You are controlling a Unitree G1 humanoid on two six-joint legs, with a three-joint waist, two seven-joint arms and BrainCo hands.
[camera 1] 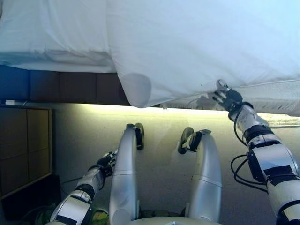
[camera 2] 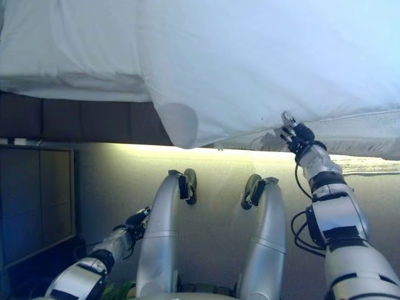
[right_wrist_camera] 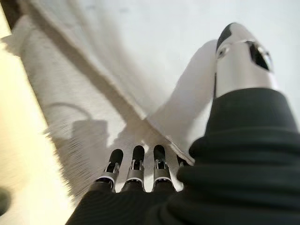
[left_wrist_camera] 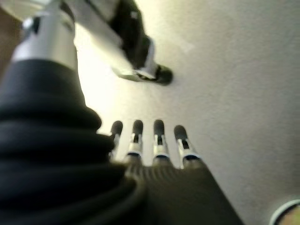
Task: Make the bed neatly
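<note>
A white duvet [camera 1: 201,47] covers the bed [camera 1: 56,86], its edge hanging over the near side, with one rounded corner drooping lowest near the middle. To the left of it, a flatter white sheet [camera 1: 51,33] lies on the mattress above the dark bed base.

The right robot hand [camera 1: 227,97] reaches up to the duvet's hanging edge on the right side. In the right wrist view its fingers [right_wrist_camera: 136,166] stretch straight toward the hem, where the duvet meets the textured mattress side [right_wrist_camera: 56,108], and the thumb [right_wrist_camera: 241,56] stands apart over the white cloth. The hand is open and not closed on the fabric.

The left robot hand [camera 1: 107,163] hangs low over the pale floor [camera 1: 159,136], well away from the bed. Its fingers [left_wrist_camera: 159,136] are straight and hold nothing.

A wooden cabinet [camera 1: 23,145] stands at the left.
</note>
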